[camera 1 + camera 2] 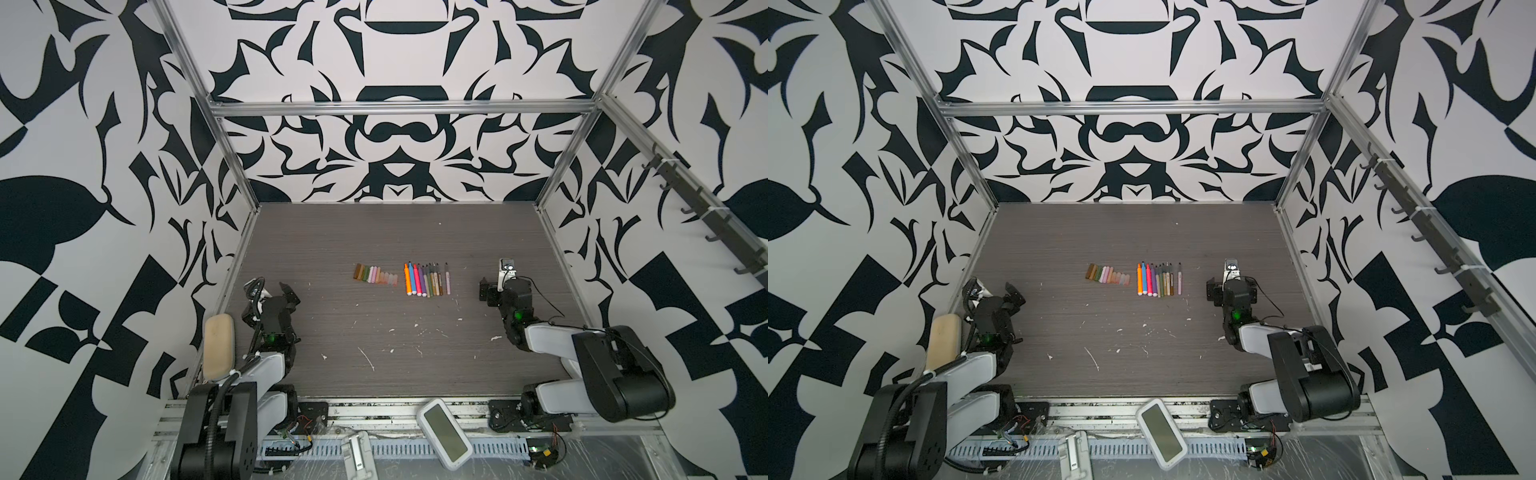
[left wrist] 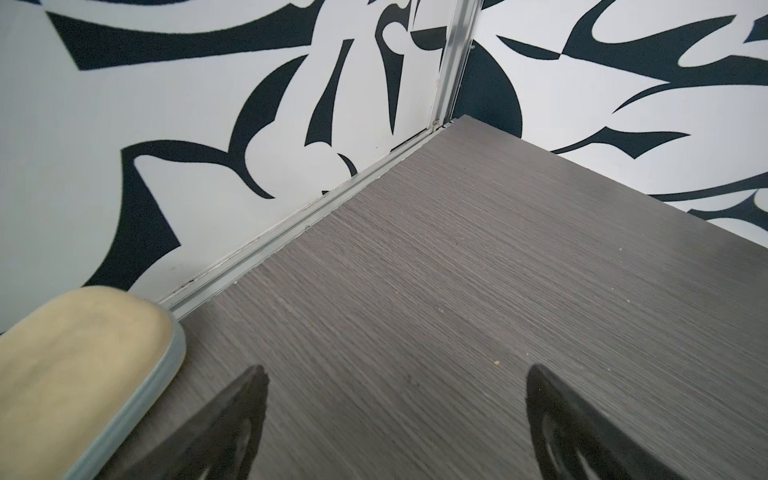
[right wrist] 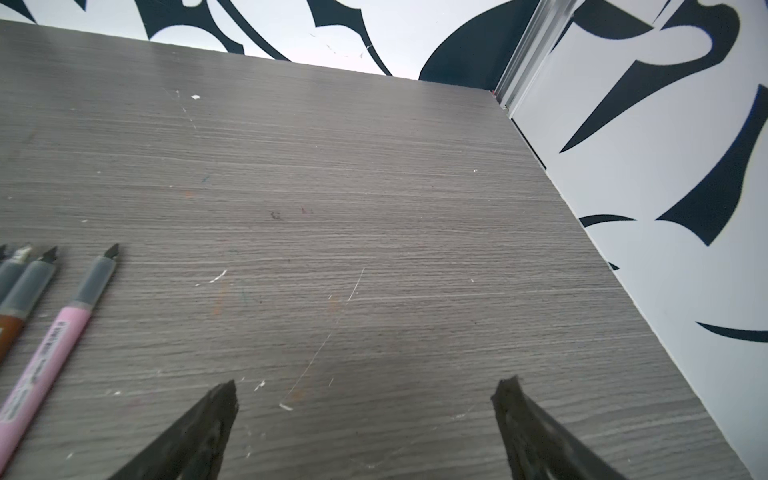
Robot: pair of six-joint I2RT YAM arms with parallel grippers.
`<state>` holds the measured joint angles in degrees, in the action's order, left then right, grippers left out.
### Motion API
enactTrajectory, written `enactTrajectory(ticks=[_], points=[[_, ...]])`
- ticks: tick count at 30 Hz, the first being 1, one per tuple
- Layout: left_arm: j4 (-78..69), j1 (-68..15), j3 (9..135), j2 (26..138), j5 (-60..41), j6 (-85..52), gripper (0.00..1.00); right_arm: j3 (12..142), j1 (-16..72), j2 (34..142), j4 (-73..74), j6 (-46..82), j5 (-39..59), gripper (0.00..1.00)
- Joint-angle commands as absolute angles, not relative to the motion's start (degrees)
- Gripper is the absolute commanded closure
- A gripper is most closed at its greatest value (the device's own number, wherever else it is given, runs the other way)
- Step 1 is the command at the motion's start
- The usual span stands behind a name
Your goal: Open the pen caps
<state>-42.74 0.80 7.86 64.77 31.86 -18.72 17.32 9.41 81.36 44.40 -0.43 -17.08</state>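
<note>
In both top views, the pens [image 1: 426,279] are seen uncapped in a row. The pen caps [image 1: 376,276] are lined up just left of the pens. The right gripper [image 3: 365,395], right of the pens, is spread wide with nothing held; the left gripper [image 2: 395,378], well left of the pens, likewise.

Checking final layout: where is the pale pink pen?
In both top views the pale pink pen lies flat on the table, just right of the row of pens, between it and the open right gripper.
</note>
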Motion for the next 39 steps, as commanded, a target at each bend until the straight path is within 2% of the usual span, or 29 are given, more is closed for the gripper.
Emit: enactTrajectory(ticks=[1,6,16,19,22,25,37,39], points=[[-48.76,1.61,10.18,67.18,28.51,-16.99,0.01,15.96,9.28,84.53,57.23,-1.24,-19.03,0.00],[-50.17,2.19,12.87,71.33,24.12,-13.28,0.01,14.89,9.23,89.97,64.67,-1.67,-19.29,0.00],[-62.51,2.75,17.19,90.21,18.41,-7.69,0.01,19.13,9.16,89.49,55.90,-0.52,-22.01,0.00],[-52.51,2.77,20.43,88.05,17.73,-9.22,0.01,19.14,9.14,89.74,56.21,-0.26,-22.67,0.00],[-57.83,2.71,19.69,90.16,18.00,-7.71,0.01,19.57,9.04,89.83,55.37,-0.02,-22.35,0.00],[-53.52,2.68,20.97,89.41,17.46,-8.63,0.01,20.17,7.27,89.50,53.33,1.06,-19.58,0.00],[-56.00,2.71,19.84,89.30,17.28,-8.67,0.01,19.60,6.53,88.87,53.60,1.10,-17.41,0.00],[-55.87,2.68,19.79,89.19,13.82,-7.57,0.01,19.66,6.51,88.90,53.47,-0.29,-14.14,0.00]])
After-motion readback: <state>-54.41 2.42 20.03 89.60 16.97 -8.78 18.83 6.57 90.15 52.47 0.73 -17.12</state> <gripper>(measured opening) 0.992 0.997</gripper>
